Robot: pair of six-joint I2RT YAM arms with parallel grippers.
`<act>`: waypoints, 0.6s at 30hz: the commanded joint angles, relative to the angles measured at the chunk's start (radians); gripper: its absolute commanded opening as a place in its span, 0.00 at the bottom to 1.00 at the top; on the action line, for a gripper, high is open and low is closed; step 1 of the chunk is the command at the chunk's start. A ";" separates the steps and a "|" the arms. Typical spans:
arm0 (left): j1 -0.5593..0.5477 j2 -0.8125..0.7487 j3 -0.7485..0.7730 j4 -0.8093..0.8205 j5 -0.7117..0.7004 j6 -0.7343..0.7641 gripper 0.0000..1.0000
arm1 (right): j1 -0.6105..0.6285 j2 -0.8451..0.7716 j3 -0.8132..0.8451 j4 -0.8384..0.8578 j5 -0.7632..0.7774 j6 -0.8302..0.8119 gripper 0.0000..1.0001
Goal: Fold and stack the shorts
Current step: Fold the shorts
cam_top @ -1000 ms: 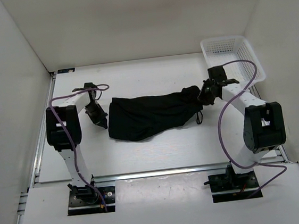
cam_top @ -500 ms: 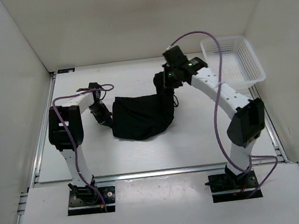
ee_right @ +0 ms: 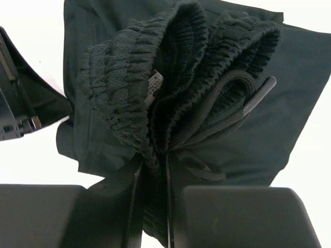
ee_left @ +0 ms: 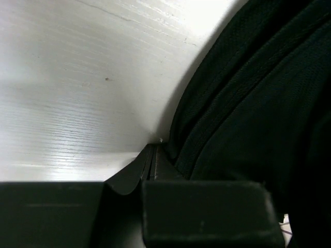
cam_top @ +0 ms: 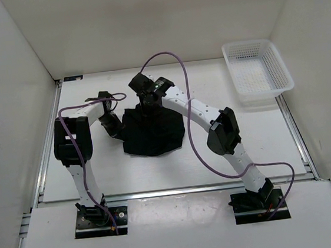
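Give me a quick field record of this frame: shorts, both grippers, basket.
shorts: black, doubled over in a heap left of centre on the table
right gripper: shut on the bunched waistband; drawstring sticking out
left gripper: shut, at the heap's left edge; a pinch on fabric can't be confirmed
basket: white mesh, far right corner, apart from the shorts

A white rectangular plastic mesh basket [cam_top: 246, 43] is sitting at about two o'clock on the white painted wood-grain table [cam_top: 99, 166], its long side lying near the plain white right wall [cam_top: 318, 54]. A silver aluminium rail [cam_top: 42, 154] is running along the table's nine o'clock edge, and another silver rail [cam_top: 172, 191] is bordering it at six o'clock.
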 commanded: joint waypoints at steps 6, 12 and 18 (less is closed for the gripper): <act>0.009 -0.001 -0.002 0.036 0.013 -0.006 0.10 | 0.015 0.084 0.082 0.230 -0.287 0.064 0.15; 0.152 -0.121 -0.021 -0.076 -0.022 0.012 0.22 | 0.024 -0.015 -0.018 0.382 -0.556 -0.033 0.80; 0.232 -0.211 0.079 -0.162 -0.057 0.066 0.23 | 0.004 -0.309 -0.427 0.479 -0.568 -0.133 0.75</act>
